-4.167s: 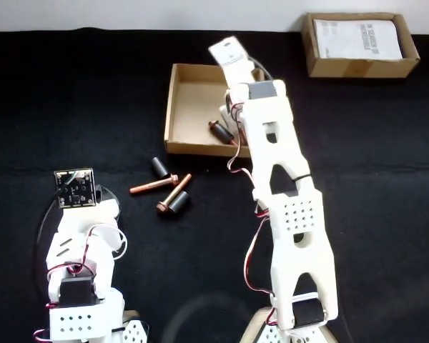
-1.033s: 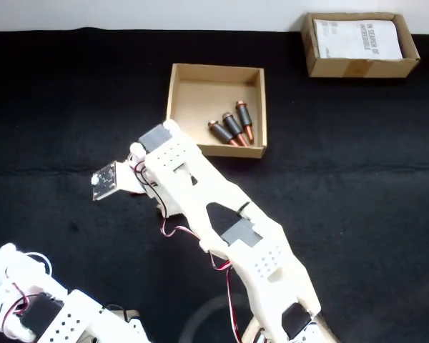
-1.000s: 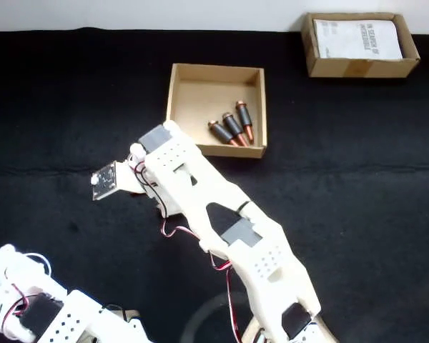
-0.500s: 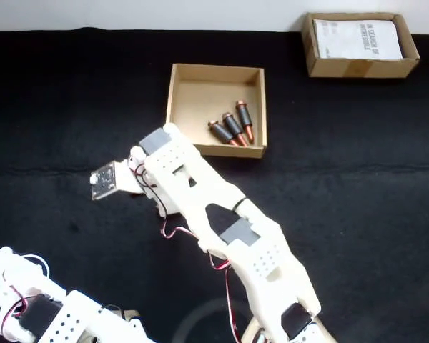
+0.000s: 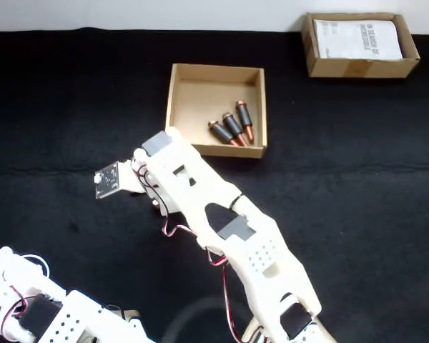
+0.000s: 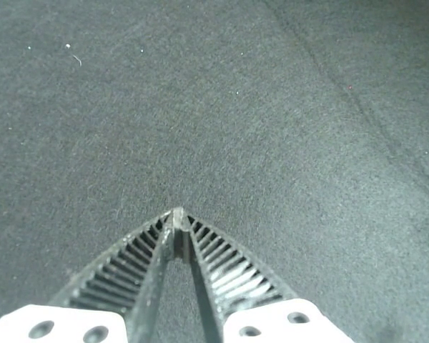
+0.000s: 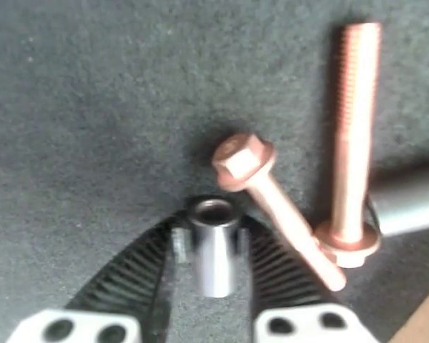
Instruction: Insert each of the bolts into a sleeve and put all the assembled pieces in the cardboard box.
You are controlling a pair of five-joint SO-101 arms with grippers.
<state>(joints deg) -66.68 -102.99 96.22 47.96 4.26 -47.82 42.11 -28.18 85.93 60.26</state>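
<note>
In the right wrist view my right gripper [image 7: 213, 220] is shut on a dark grey sleeve [image 7: 213, 250], which stands between its ribbed fingers [image 7: 139, 275] just above the black cloth. Two copper bolts lie beside it. One bolt [image 7: 272, 196] has its hex head just beyond the sleeve. The other bolt [image 7: 354, 128] lies lengthwise next to a second sleeve [image 7: 409, 206]. The cardboard box [image 5: 177, 96] holds three assembled pieces [image 5: 231, 126]. My right arm [image 5: 193, 196] covers the loose bolts in the high view. My left gripper [image 6: 177, 214] is shut and empty over bare cloth.
A second cardboard box [image 5: 311, 53] with a printed sheet stands at the back right. My left arm [image 5: 36, 311] is folded at the front left corner. Black cloth covers the table, and a corner of cardboard [image 7: 423, 330] shows close to my right gripper.
Since 4.2 s ago my right arm has swung from the box to the loose bolts in front of it, and my left arm has drawn back. Over the last second the right arm shifted only slightly.
</note>
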